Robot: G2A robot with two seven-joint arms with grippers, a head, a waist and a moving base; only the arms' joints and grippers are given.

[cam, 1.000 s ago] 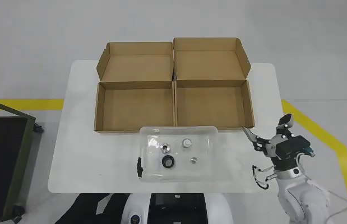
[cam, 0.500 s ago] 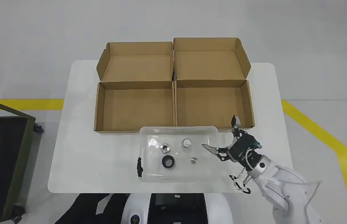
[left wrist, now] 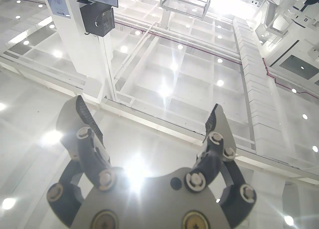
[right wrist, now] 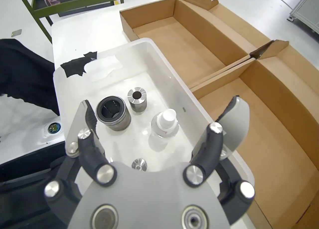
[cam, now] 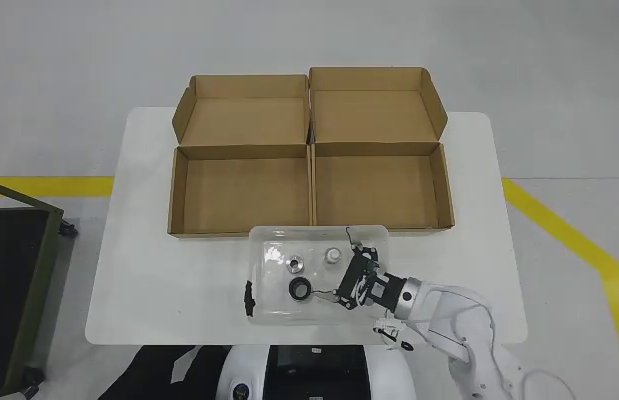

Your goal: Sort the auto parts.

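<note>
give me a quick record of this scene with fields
bin: clear, on table, four parts inside
parts: bearing, slotted cylinder, white bottle, small stud
boxes: two, open, side by side behind bin
right gripper: open, above bin
left gripper: open, facing ceiling

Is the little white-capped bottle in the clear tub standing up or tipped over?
Standing up. The bottle rests on its base in the clear tub, with its white cap pointing upward.
</note>
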